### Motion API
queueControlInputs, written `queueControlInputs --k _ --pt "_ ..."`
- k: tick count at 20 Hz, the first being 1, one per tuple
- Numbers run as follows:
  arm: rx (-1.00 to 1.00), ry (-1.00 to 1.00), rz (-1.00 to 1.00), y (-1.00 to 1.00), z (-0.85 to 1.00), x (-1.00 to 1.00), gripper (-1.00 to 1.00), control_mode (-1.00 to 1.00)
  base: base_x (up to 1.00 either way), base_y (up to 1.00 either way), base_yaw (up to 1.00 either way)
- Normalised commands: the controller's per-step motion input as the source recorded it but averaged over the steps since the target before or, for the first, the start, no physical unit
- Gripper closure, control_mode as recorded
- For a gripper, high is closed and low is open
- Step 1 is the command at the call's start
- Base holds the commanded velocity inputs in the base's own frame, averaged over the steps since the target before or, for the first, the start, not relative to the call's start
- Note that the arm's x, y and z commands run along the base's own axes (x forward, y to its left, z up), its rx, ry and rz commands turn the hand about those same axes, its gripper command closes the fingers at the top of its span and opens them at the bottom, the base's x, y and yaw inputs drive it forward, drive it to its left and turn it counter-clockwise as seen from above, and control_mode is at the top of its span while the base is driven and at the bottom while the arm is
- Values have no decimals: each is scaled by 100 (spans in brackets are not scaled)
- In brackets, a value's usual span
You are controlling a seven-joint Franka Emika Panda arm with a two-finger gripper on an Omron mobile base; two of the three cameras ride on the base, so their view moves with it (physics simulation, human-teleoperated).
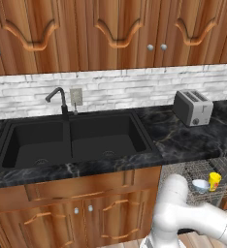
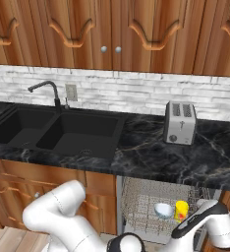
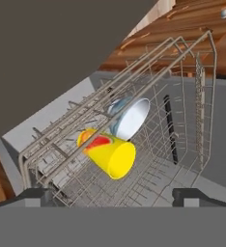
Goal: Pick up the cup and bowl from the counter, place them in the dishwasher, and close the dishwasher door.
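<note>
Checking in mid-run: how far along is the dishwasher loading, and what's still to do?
Done: the cup and the bowl both sit side by side in the dishwasher's wire rack, and the counter carries just the toaster. In hand: nothing; the gripper is open, facing the rack. Left: closing the dishwasher door.

Silver toaster (image 1: pixel 193 107) right of black sink (image 1: pixel 72 138).
</note>
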Motion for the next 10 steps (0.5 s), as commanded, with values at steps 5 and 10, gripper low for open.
queueControlInputs --k 5,10 --pt "0 -5 0 -20 0 -16 -100 -100 0 0 0" --pt "0 -6 0 -18 -10 -30 -100 -100 0 0 0"
